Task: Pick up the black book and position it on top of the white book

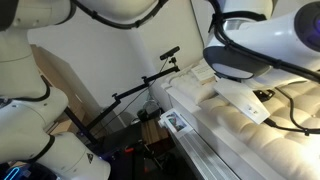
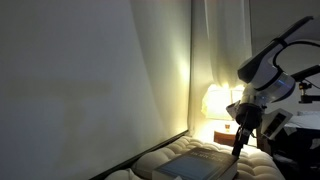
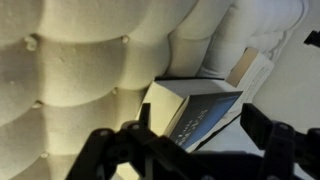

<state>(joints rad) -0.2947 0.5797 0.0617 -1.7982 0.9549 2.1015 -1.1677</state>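
Observation:
The black book [image 3: 205,108] lies on the quilted mattress in the wrist view, dark cover with white lettering up, pale page edges [image 3: 160,100] towards the left. A thin pale flat surface, which looks like the white book [image 3: 265,95], lies right beside it on the right. My gripper [image 3: 198,128] is open, its two dark fingers spread on either side of the black book, above it and holding nothing. In an exterior view the gripper [image 2: 240,140] hangs just above the far edge of a flat greyish book [image 2: 195,162] on the bed.
The cream quilted mattress [image 3: 80,70] fills the left of the wrist view. A tan box-like object [image 3: 250,65] stands behind the books. A lit lamp [image 2: 215,100] glows behind the bed. A black stand [image 1: 150,85] and cables [image 1: 290,105] are near the bed edge.

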